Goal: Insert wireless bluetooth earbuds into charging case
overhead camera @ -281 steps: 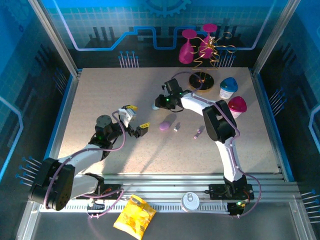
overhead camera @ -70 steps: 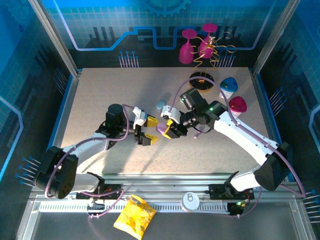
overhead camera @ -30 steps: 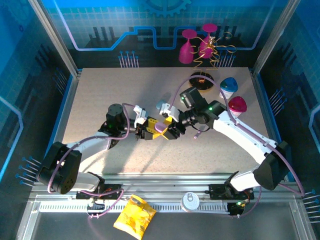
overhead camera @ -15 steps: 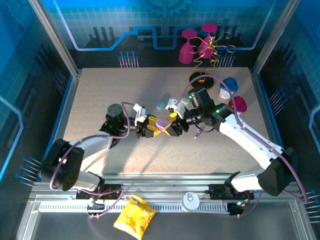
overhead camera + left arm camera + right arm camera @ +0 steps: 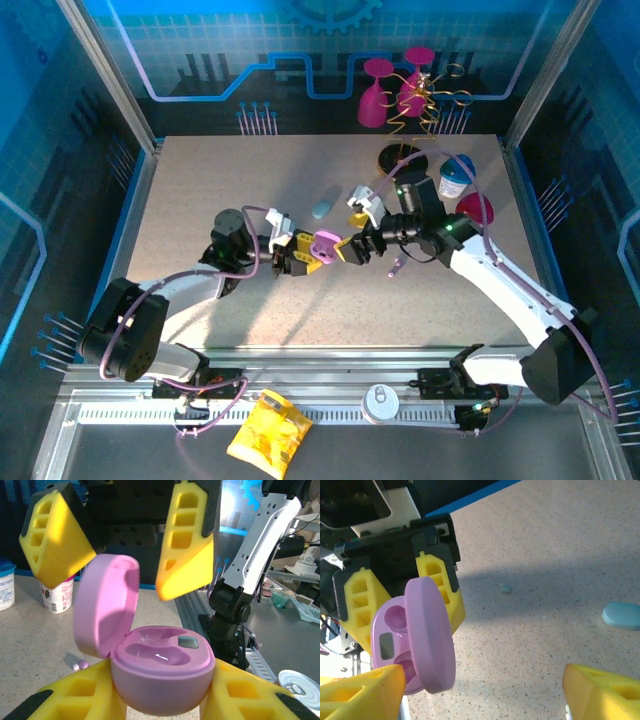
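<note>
Nearest the arm bases, on the metal rail at the front edge, a yellow snack bag lay to the left of a round tin can. Further in, over the middle of the speckled table, the left gripper was clamped narrow on the base of a purple charging case. The case stood open. Its lid was hinged up, and two glossy hollows and a small grey square faced upward in the base.

Facing it from the other side, the right gripper had its yellow fingers spread wide. One finger stood to each side of the raised lid, apart from it, and they held nothing.

A purple earbud lay on the table below the right wrist, near the case but outside it. In the right wrist view a tiny pale blue bud sat on the tabletop in shadow, too small to make out in detail. Just beyond the grippers a pale blue case lay closed and flat on the table.

Toward the far right corner stood a pink-lidded cup and a blue-lidded cup. To their left a black round stand held a twist of gold wire. Two pink glasses stood at the very back.
</note>
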Action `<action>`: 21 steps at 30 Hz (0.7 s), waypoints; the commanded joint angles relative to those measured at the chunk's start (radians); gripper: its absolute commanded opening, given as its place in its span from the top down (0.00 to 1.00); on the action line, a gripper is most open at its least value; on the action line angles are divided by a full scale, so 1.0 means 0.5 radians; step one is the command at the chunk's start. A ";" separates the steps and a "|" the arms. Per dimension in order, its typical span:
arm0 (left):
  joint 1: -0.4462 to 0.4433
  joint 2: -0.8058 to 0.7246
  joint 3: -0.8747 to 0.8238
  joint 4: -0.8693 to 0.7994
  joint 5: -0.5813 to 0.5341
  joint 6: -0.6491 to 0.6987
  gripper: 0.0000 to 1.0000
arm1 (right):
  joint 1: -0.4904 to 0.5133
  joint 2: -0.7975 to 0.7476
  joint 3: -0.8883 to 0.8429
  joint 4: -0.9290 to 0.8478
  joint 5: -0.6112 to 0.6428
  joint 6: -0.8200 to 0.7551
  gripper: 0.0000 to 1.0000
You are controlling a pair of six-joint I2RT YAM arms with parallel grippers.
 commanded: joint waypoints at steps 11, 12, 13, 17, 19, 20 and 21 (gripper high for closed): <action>-0.011 0.053 -0.069 0.488 -0.428 -0.077 0.68 | -0.307 -0.402 -0.556 0.876 0.063 0.730 0.00; -0.013 0.059 -0.069 0.495 -0.460 -0.073 0.68 | -0.356 -0.404 -0.562 0.830 0.126 0.827 0.00; -0.013 0.066 -0.071 0.510 -0.493 -0.072 0.68 | -0.404 -0.405 -0.563 0.781 0.185 0.897 0.00; -0.013 0.121 -0.104 0.704 -0.619 -0.113 0.68 | -0.555 -0.408 -0.622 0.532 0.521 0.975 0.00; -0.013 0.155 -0.095 0.771 -0.628 -0.146 0.68 | -0.603 -0.380 -0.632 0.373 0.667 0.997 0.03; -0.012 0.171 -0.088 0.790 -0.622 -0.163 0.68 | -0.613 -0.355 -0.632 0.295 0.717 1.004 0.04; -0.012 0.182 -0.081 0.802 -0.615 -0.173 0.68 | -0.613 -0.330 -0.634 0.231 0.754 1.007 0.06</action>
